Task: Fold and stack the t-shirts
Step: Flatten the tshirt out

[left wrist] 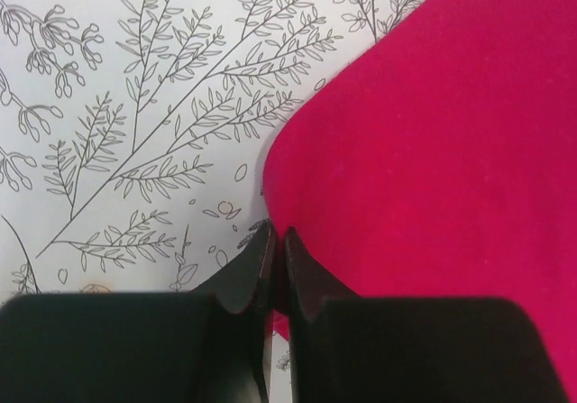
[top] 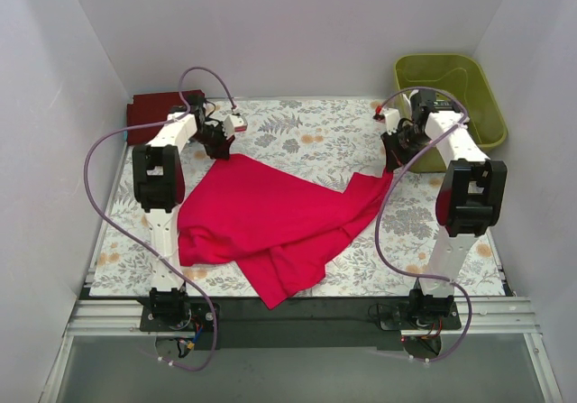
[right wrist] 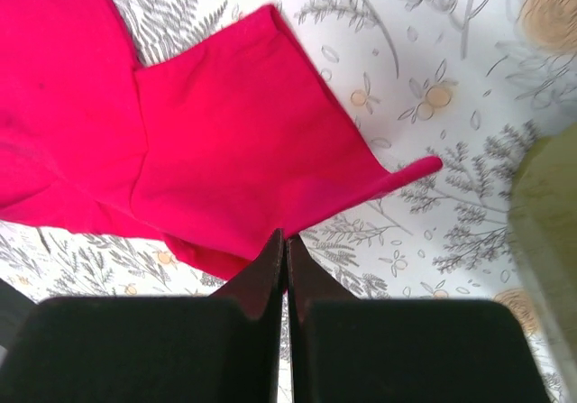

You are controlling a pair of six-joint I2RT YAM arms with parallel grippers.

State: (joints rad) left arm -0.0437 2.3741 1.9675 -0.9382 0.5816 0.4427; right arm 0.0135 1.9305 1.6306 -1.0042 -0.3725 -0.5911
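The red shirt [top: 270, 218] lies crumpled across the middle of the overhead frame on the floral cloth [top: 297, 132], one flap hanging toward the lower edge. The left gripper [top: 224, 153] sits at the shirt's upper-left corner; in its wrist view its jaws are pressed together with the shirt's edge pinched between the tips. The right gripper [top: 393, 170] is at the shirt's right corner, jaws closed on the hem, with the fabric rising to it. A maroon shirt [top: 151, 108] lies in the upper left and a green tub [top: 469, 87] stands in the upper right.
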